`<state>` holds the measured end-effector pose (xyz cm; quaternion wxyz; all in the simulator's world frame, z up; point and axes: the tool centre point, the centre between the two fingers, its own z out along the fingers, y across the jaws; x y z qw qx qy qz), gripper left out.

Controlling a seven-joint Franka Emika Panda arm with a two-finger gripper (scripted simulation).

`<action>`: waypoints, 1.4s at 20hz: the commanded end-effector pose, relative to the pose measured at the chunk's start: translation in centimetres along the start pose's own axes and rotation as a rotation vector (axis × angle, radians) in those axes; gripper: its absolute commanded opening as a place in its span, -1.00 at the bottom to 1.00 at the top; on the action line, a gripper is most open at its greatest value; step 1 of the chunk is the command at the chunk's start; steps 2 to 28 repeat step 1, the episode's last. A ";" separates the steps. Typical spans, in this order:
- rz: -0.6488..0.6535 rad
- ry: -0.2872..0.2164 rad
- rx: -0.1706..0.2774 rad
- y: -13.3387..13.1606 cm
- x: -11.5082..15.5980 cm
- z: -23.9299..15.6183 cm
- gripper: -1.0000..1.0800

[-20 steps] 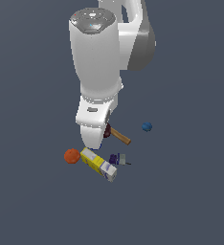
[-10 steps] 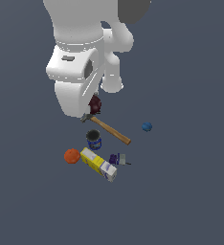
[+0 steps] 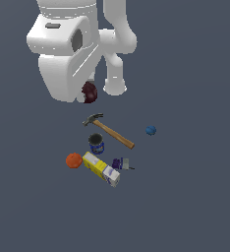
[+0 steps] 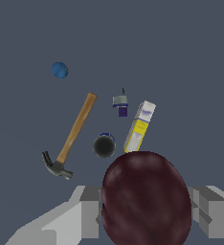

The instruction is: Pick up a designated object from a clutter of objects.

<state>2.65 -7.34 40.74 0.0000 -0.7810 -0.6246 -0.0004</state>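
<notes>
Claw point(image 4: 145, 210) clamped on the maroon ball point(image 4: 145, 198), now raised higher than half a second ago, ball clear of the tabletop point(image 3: 195, 206); arm point(image 3: 68, 54) hangs bulky above the clutter; below lie hammer point(image 3: 109, 130), dark blue can point(image 3: 96, 143), orange ball point(image 3: 74, 160), yellow-and-white box point(image 3: 101, 169), small blue ball point(image 3: 151, 130), all unmoved.

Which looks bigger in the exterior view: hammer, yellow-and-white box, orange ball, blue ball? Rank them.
1. hammer, longest by a clear margin
2. yellow-and-white box
3. orange ball
4. blue ball, smallest

All four lie on the same floor at similar depth, so nearness to the camera barely skews this order.
</notes>
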 end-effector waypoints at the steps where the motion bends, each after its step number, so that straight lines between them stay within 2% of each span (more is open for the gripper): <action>1: 0.000 0.000 0.000 0.0 -0.1 -0.3 -1.00; 28: 0.000 0.000 0.000 0.0 -0.1 -0.3 -1.00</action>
